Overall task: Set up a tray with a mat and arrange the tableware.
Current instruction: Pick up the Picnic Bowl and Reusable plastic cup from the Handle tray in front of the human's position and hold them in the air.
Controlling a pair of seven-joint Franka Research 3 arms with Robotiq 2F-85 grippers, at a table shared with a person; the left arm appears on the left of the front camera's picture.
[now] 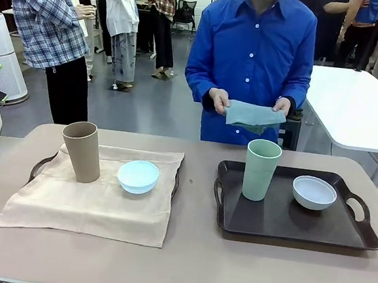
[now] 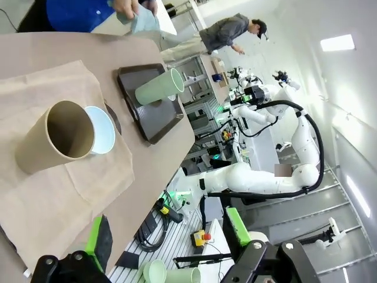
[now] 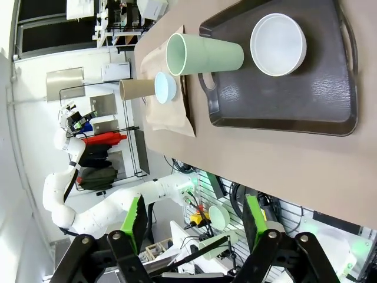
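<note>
A person in a blue shirt (image 1: 253, 53) stands at the far side of the table (image 1: 188, 264), both hands (image 1: 219, 100) gripping a folded blue-grey cloth (image 1: 252, 114) at waist height. On the robot's left a beige mat (image 1: 93, 202) is draped over a tray whose dark handles (image 1: 41, 164) peep out at either side. The tan cup (image 1: 82, 151) stands upright on the mat with the light blue bowl (image 1: 138, 176) just beside it. On the robot's right the pale green cup (image 1: 261, 169) and the white bowl (image 1: 314, 192) sit apart from each other, directly on the bare surface of a dark brown tray (image 1: 288, 228). The strip of table between the two trays is bare.

The left pincer (image 2: 165, 230) is raised in the air off the table's left end with its green-padded fingers (image 2: 97, 236) spread wide, holding nothing. The right pincer (image 3: 194, 212) is likewise wide apart and empty, off the near edge on the dark tray's side.

Spare pale green cups (image 2: 171, 274) and a red stop button on a yellow box (image 2: 200, 237) sit below table level. A bystander in a plaid shirt (image 1: 49, 16) stands behind on the left, and a white table (image 1: 357, 106) on the right
</note>
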